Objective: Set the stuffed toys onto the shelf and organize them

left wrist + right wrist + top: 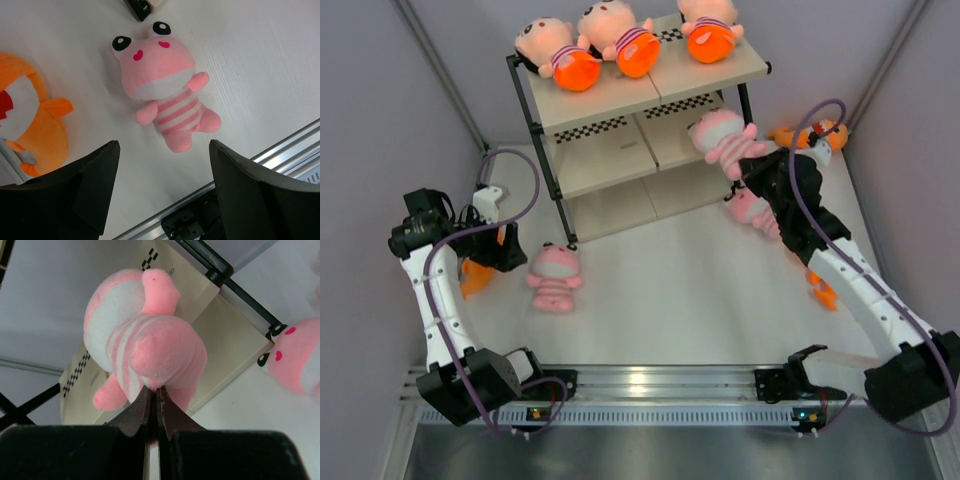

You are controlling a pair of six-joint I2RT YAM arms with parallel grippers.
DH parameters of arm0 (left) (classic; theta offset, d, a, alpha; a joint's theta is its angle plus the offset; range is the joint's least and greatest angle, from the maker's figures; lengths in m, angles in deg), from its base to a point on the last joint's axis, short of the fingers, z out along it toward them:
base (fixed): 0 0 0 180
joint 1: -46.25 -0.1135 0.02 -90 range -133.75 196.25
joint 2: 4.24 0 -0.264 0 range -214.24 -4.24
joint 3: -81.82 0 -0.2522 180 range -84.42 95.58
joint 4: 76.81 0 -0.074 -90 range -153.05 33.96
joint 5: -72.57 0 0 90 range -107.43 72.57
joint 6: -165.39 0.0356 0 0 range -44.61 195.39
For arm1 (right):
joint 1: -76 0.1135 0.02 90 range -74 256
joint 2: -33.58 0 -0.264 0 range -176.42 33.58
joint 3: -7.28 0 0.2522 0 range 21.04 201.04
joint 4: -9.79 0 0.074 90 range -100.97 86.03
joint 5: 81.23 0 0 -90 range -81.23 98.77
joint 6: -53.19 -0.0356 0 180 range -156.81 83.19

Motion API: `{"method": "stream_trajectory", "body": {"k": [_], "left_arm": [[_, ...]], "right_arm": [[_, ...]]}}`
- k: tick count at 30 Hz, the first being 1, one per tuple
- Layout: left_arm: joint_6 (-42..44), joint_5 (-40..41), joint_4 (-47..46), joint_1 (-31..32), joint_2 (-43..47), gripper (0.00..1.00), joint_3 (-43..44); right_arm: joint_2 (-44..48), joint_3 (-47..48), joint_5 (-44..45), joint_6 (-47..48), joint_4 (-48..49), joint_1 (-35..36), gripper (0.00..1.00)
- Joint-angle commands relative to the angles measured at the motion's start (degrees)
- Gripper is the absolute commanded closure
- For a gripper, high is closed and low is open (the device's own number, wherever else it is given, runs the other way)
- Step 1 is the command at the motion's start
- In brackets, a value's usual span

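Observation:
The shelf [620, 100] stands at the back, with three peach-headed dolls [620, 38] on its top board. My right gripper [748, 165] is shut on a pink striped animal [723, 140], pinching its lower body [160, 355] and holding it beside the shelf's right end [220, 335]. My left gripper [510, 250] is open and empty above the table; a second pink animal [554, 277] lies just ahead of its jaws [167, 95]. An orange shark [30, 125] lies to the left [473, 275]. A third pink animal [750, 208] lies under the right arm [295, 355].
Another orange shark [798, 135] lies at the back right behind the right arm, and an orange toy [823, 292] shows beside the right forearm. Grey walls close in both sides. An aluminium rail [660, 380] runs along the near edge.

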Motion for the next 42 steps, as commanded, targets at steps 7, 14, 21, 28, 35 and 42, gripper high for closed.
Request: {"method": "stream_trajectory", "body": {"k": [7, 14, 21, 28, 35, 42], "left_arm": [[0.9, 0.6, 0.8, 0.0, -0.4, 0.22, 1.8], [0.9, 0.6, 0.7, -0.1, -1.2, 0.22, 1.9], [1.0, -0.1, 0.8, -0.1, -1.6, 0.22, 1.9], [2.1, 0.6, 0.6, 0.0, -1.8, 0.19, 0.3], [3.4, 1.3, 0.7, -0.1, -1.8, 0.08, -0.7], [3.3, 1.1, 0.6, 0.0, -1.8, 0.08, -1.0]], "right_arm": [[-19.1, 14.4, 3.5, -7.1, 18.2, 0.2, 1.00], [-28.8, 20.5, 1.0, -11.7, 18.0, -1.9, 1.00], [-29.8, 19.7, 1.1, -12.0, 19.3, -2.3, 0.67], [-19.7, 15.2, 2.2, -2.1, 13.5, -2.5, 0.26], [-5.9, 5.0, -7.9, 8.7, -0.8, -10.5, 0.19], [-6.6, -7.1, -22.0, 13.6, -6.6, -29.8, 0.19]]}}
